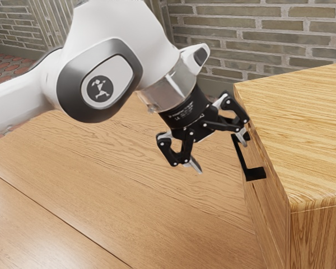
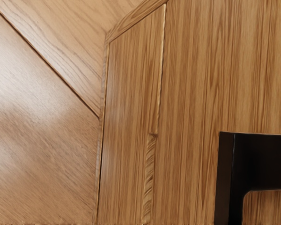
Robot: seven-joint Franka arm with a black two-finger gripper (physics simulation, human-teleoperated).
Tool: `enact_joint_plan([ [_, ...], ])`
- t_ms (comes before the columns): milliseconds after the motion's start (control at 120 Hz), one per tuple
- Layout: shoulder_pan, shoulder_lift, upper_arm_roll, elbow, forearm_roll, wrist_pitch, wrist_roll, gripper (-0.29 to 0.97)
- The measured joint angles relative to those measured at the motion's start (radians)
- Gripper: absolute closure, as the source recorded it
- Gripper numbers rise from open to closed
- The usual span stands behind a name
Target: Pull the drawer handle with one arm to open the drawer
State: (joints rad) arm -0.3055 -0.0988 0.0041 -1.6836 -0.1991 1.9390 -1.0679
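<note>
white arm (image 1: pixel 101 73) bulks closest to the lens, coming in from the exterior view's upper left and reaching toward the right. under it runs the wooden bench (image 1: pixel 73 185), with a brick wall (image 1: pixel 269 33) behind. on the exterior view's right stands a wooden cabinet (image 1: pixel 308 129), its front face turned toward the arm. the drawer front (image 2: pixel 201 70) shows in the wrist view as a grained panel edged by thin seams. it lies flush with the panel beside it, so the drawer is shut and its inside is hidden. the black handle (image 1: pixel 242 159) sits on that front, a slim bar standing off the wood on short feet. in the wrist view one corner of the handle (image 2: pixel 229 178) looms close under the hand. the claw (image 1: pixel 218 150) is spread wide, gripping nothing. one fingertip (image 1: pixel 243 134) is at the handle's upper end, though contact cannot be told. the other fingertip (image 1: pixel 194 164) hangs apart from it over the bench, toward the exterior view's left.
</note>
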Motion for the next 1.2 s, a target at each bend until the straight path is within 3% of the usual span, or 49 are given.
enact_joint_plan([
  [617, -0.024, -0.01, -0.001, -0.03, -0.003, 0.0, -0.012, 0.0],
  [858, -0.022, -0.032, 0.003, -0.051, -0.003, 0.0, -0.016, 0.34],
  [1200, 0.002, -0.12, 0.01, -0.13, -0.003, 0.0, -0.019, 0.46],
])
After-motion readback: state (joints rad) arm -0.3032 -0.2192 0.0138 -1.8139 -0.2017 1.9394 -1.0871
